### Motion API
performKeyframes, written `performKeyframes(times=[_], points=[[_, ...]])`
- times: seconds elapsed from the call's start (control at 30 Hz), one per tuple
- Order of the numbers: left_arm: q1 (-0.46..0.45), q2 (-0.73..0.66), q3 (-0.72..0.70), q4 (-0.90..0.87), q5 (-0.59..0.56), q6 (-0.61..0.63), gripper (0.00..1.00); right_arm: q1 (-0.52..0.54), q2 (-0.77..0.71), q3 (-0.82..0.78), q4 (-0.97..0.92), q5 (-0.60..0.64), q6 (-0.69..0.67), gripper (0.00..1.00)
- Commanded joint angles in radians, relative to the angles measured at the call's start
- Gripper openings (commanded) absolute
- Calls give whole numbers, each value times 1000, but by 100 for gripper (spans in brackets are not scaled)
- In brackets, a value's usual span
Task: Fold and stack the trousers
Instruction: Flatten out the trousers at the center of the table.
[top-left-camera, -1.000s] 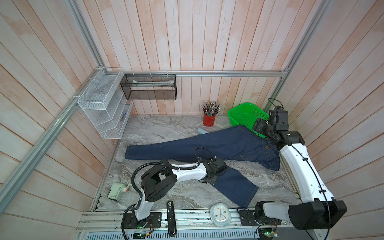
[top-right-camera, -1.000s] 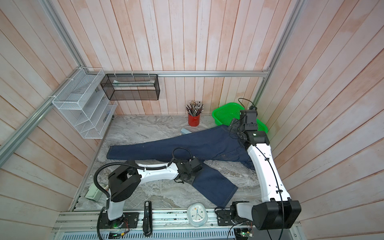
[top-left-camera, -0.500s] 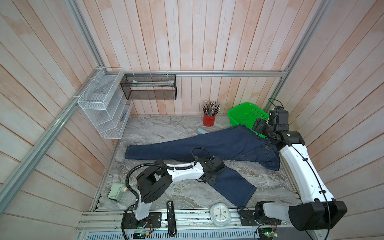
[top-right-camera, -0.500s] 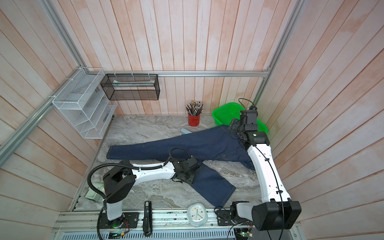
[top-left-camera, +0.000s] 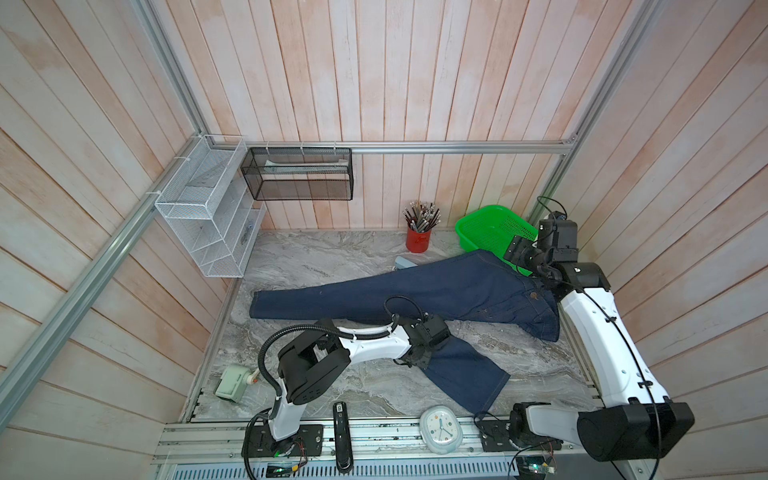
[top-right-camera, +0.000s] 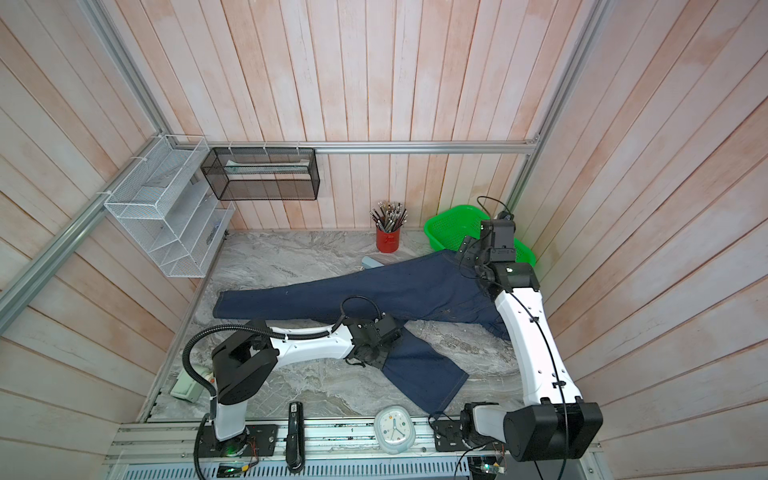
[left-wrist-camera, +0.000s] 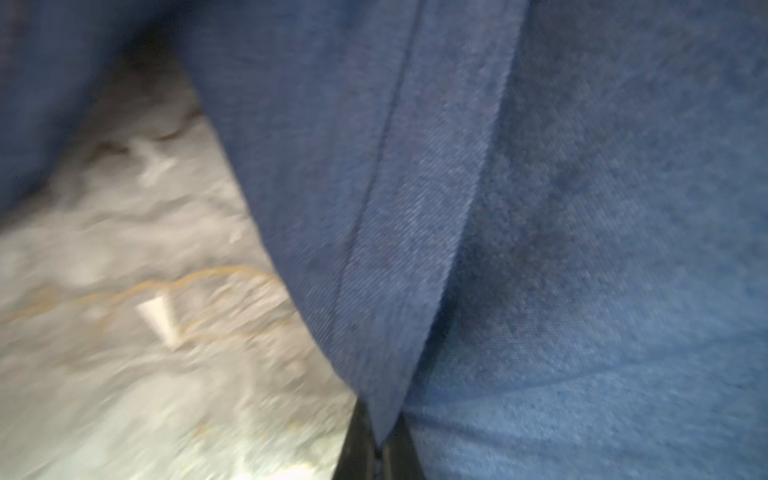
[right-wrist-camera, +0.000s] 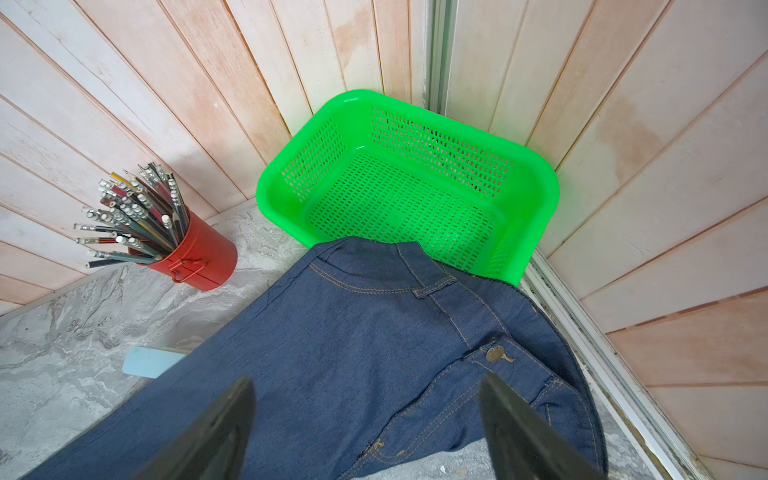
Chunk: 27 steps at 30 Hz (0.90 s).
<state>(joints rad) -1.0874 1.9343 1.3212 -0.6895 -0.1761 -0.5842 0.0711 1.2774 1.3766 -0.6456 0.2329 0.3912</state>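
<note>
Left wrist view, my left end effector (left-wrist-camera: 376, 451) pinching a fold of the trousers (left-wrist-camera: 582, 208), right end effector (right-wrist-camera: 368, 378) spread above them, trousers lying across the worktop (top-left-camera: 316, 266), waistband (right-wrist-camera: 432, 286) overlapping green basket (right-wrist-camera: 415, 114).

The grey marbled table (top-left-camera: 316, 266) carried the trousers (top-left-camera: 436, 291), spread lengthwise with legs apart. A red pencil cup (top-left-camera: 418, 240) and green basket (top-left-camera: 486, 230) stood along its far edge; a pale green box (top-left-camera: 232, 382) lay at its near left corner.
</note>
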Motion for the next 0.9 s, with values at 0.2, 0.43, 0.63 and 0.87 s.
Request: performKeyframes(times=[0.2,0.43,0.63,0.87], points=[[77,-476,71,-178,-58,264,0,-4,17,-43,25,-19,-10,86],[122,-593,183,-342,-82,387,0,-5,16,-71,35,-17,-7,86],[226,-652,265,-413,-167,447,0,-6,18,-66,30,-13,-11,86],[362,-681,175,-412,-187,545,0,-8,20,-61,10,2,-22,86]])
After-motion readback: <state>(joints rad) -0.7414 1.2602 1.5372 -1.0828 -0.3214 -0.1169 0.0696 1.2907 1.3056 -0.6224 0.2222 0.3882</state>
